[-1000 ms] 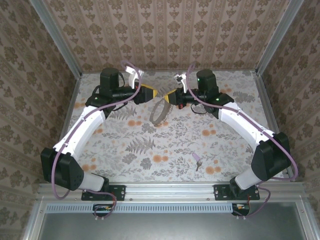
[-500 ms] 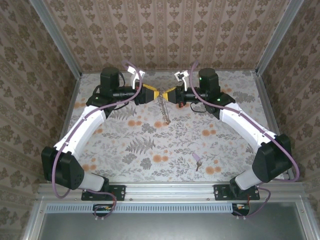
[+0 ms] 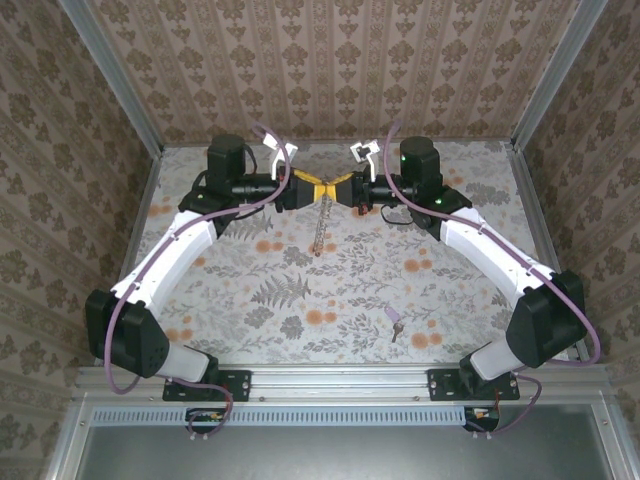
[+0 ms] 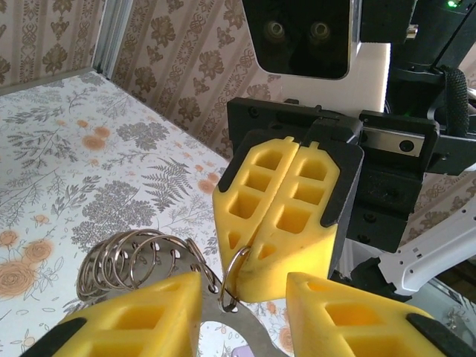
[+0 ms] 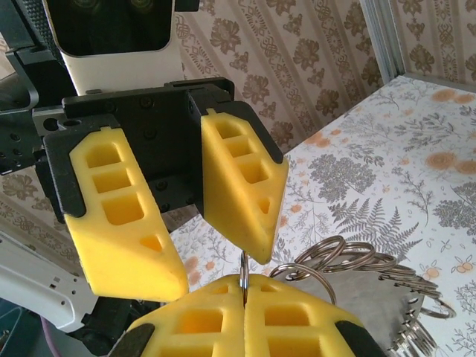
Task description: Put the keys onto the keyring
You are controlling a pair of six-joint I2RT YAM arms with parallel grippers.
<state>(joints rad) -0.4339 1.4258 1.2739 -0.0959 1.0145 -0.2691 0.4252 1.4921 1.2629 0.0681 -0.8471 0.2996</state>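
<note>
key [image 3: 394, 322]: flat on floral table [image 3: 300, 290], right of centre, toward the arm bases | keyring [image 3: 322, 225]: dangles farther back, well apart from key | right gripper [image 5: 244, 281]: clamped on its top ring | left gripper [image 4: 242, 286]: fingers parted around that ring, possibly not touching

The floral-patterned table [image 3: 250, 300] bears one small purple-headed key [image 3: 394, 319] toward its near right edge.
</note>
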